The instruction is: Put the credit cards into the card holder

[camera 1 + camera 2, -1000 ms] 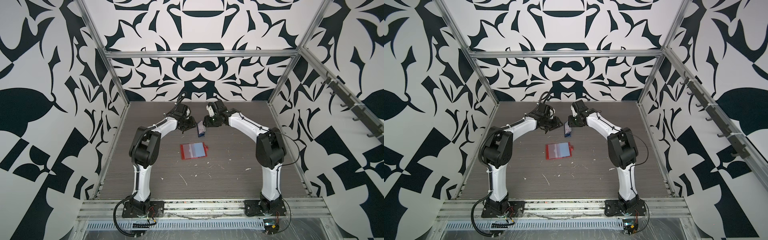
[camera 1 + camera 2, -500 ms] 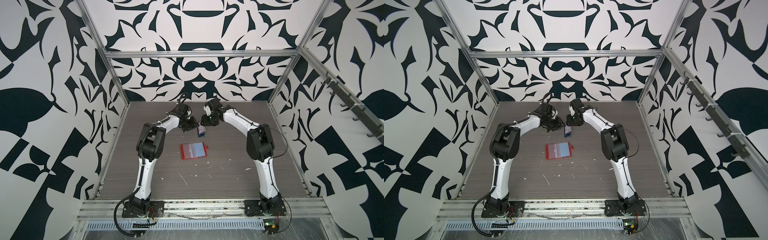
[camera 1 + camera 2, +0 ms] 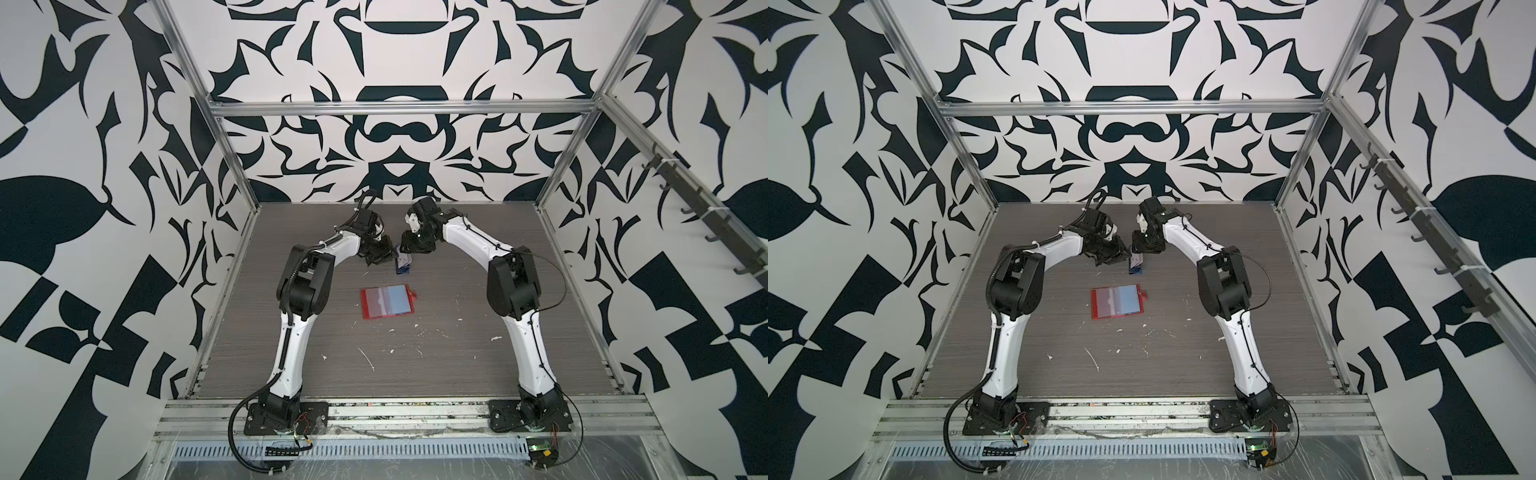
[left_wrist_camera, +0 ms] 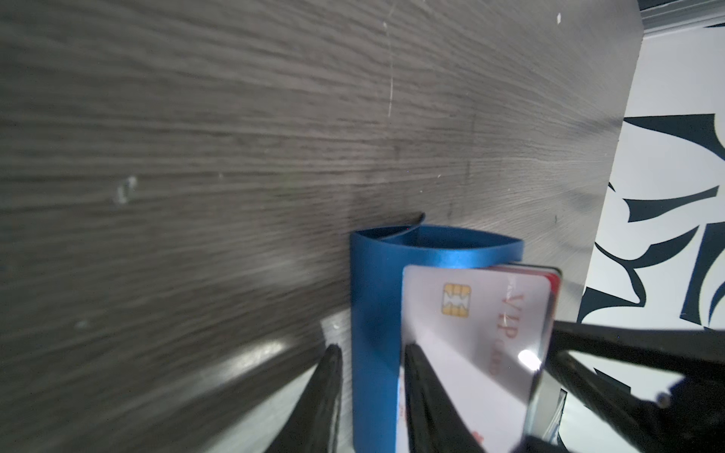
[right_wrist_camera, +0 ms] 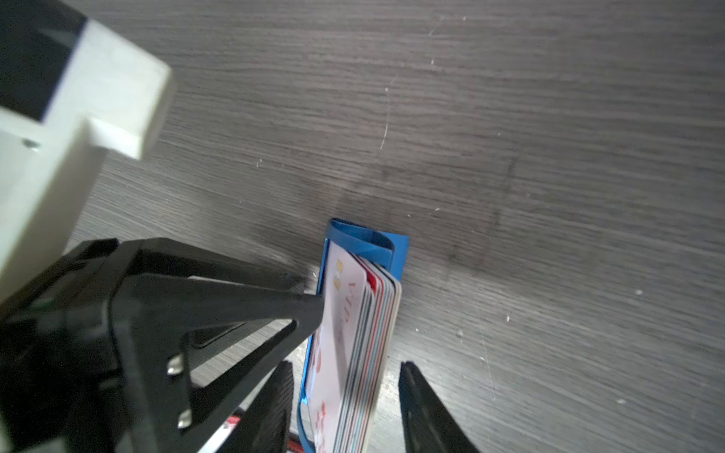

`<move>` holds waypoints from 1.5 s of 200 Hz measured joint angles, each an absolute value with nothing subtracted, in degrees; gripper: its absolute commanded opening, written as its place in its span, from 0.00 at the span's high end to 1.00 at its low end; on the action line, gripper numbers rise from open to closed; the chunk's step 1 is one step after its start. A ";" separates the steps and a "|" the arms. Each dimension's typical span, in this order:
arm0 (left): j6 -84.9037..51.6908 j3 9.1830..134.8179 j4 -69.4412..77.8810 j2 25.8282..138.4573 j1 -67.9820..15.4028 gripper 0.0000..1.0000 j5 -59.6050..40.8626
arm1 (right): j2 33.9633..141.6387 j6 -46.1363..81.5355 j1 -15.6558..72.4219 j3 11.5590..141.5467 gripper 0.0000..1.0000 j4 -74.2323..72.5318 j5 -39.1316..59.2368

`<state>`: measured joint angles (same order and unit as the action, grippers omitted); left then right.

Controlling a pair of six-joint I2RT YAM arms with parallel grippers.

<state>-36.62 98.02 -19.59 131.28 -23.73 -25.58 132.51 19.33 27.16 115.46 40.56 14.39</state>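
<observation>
The credit cards (image 5: 363,333) stand on edge as a stack in a blue rack (image 4: 372,298) at the back middle of the table; a white VIP card (image 4: 474,329) faces outward. My left gripper (image 4: 372,347) has its jaws narrowly apart on either side of the rack's blue wall, one finger (image 5: 310,308) against the white card. My right gripper (image 5: 346,362) is open, straddling the card stack with gaps on both sides. The red card holder (image 3: 388,301) lies open and flat in front of the rack, seen in both top views (image 3: 1117,301).
Both grippers (image 3: 388,257) (image 3: 407,249) crowd the rack (image 3: 402,270) from opposite sides. White scraps and scratches (image 3: 368,359) dot the grey wood-grain table nearer the front. Patterned walls and metal frame posts (image 3: 232,158) enclose the table.
The left gripper has moved in onto the rack and its jaws have narrowed around the blue wall. The right gripper has shifted closer over the card stack.
</observation>
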 measured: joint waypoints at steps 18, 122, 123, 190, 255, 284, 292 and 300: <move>-36.67 98.02 -19.57 131.35 -23.73 0.71 -25.82 | 133.10 19.31 27.16 115.94 0.53 41.52 14.41; -36.67 98.00 -19.57 131.44 -23.75 0.73 -26.20 | 136.64 19.35 27.31 119.04 0.59 44.88 13.45; -36.67 98.00 -19.57 131.46 -23.75 0.73 -26.17 | 136.66 19.33 27.33 119.07 0.59 44.91 13.43; -36.62 97.97 -19.73 131.44 -23.81 0.74 -25.98 | 136.68 19.81 28.05 119.90 0.65 46.02 10.87; -36.40 97.97 -20.64 131.44 -24.10 0.74 -25.74 | 136.66 19.97 28.12 120.70 0.65 47.46 9.32; -36.40 97.97 -20.69 131.46 -24.16 0.74 -25.78 | 136.66 19.90 28.12 121.12 0.66 48.23 8.95; -36.40 97.97 -20.69 131.44 -24.16 0.74 -25.78 | 136.66 19.81 28.14 121.27 0.66 48.38 8.88; -36.40 97.97 -20.69 131.44 -24.16 0.74 -25.78 | 136.66 19.75 28.14 121.43 0.66 48.58 8.78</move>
